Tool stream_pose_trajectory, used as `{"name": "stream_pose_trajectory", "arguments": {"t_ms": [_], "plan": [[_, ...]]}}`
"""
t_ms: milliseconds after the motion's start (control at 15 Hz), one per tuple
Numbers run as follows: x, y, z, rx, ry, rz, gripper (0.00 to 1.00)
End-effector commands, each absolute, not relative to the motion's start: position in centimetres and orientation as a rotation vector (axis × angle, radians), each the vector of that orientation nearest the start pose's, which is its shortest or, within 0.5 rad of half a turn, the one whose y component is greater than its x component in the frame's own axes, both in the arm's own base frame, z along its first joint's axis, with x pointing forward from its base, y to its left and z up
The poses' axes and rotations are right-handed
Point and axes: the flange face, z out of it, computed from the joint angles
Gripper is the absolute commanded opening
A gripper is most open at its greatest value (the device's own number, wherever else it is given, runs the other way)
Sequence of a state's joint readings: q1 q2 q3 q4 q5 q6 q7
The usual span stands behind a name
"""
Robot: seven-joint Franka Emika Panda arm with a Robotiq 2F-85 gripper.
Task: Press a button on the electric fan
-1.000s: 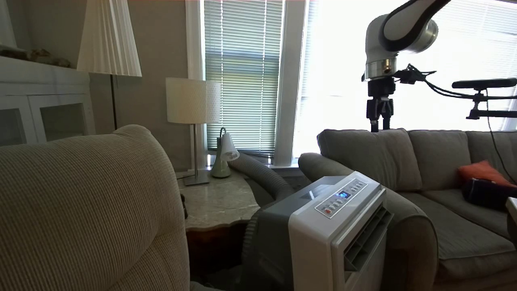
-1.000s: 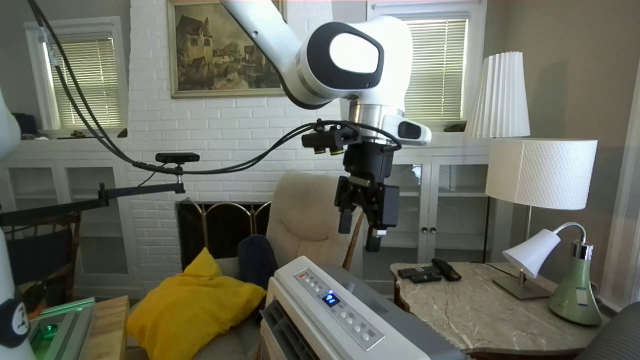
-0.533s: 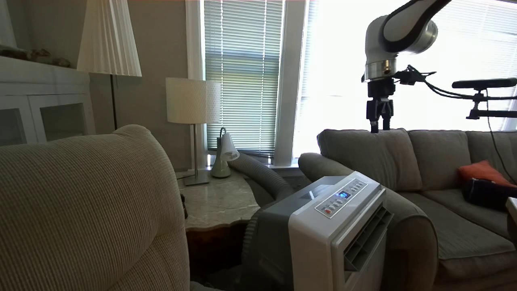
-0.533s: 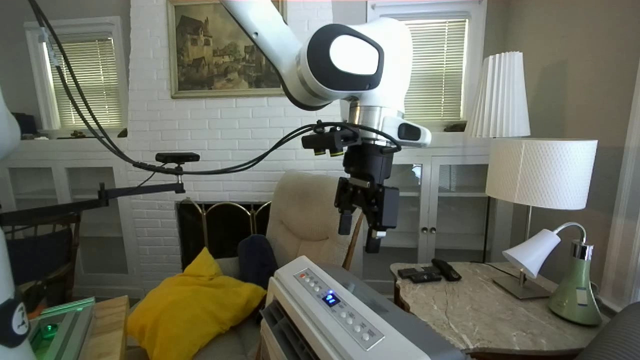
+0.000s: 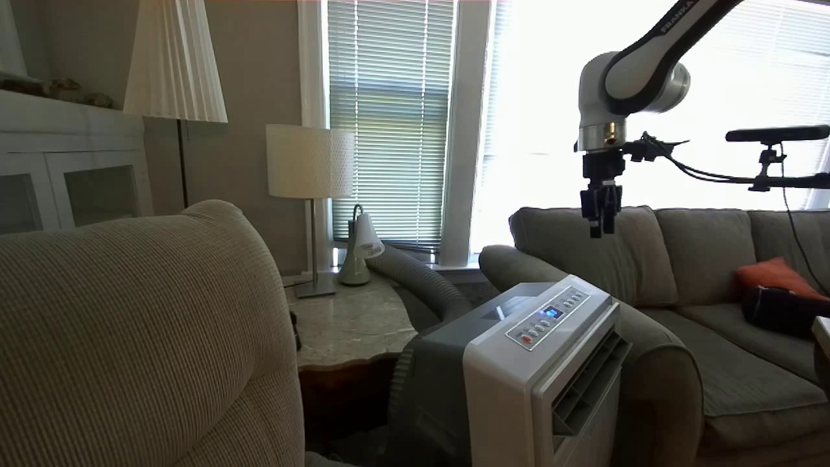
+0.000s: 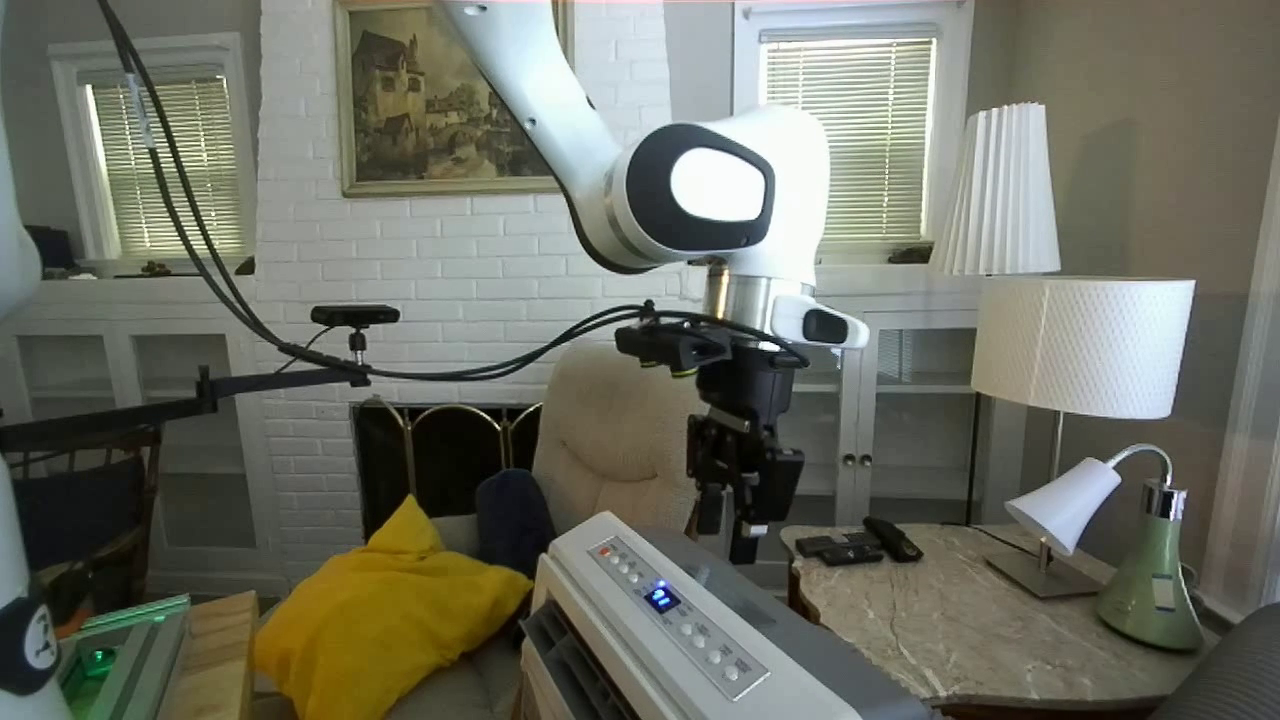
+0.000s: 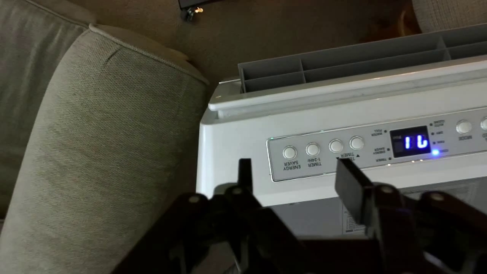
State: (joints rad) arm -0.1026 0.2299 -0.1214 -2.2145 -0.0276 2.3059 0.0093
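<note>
Lowered since half a second earlier, the gripper [image 6: 728,530] hangs above the white portable air conditioner [image 6: 650,640], its fingers [image 7: 352,188] spread apart. In both exterior views the air conditioner stands toward 7 o'clock from the gripper; in the wrist view the lit display [image 7: 409,141] glows between 2 and 3 o'clock, a sofa arm [image 7: 114,152] near 9.

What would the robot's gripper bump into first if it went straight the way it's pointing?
Probably the portable air conditioner: the gripper points down, and the wrist view shows the air conditioner's white top beyond it. Depth is unclear, so I can't say exactly where.
</note>
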Motion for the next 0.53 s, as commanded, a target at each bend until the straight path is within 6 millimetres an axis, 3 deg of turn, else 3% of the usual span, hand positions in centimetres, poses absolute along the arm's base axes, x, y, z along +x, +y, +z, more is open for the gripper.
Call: {"name": "stream_pose_trajectory", "arguments": {"t_ms": [0, 267, 467], "plan": [[53.1, -11.8, 24.3, -3.168, 0.348, 0.175, 0.3], [54.0, -10.9, 22.4, -3.196, 0.304, 0.084, 0.01], [54.6, -10.2, 21.0, -3.217, 0.271, 0.054, 0.0]]}}
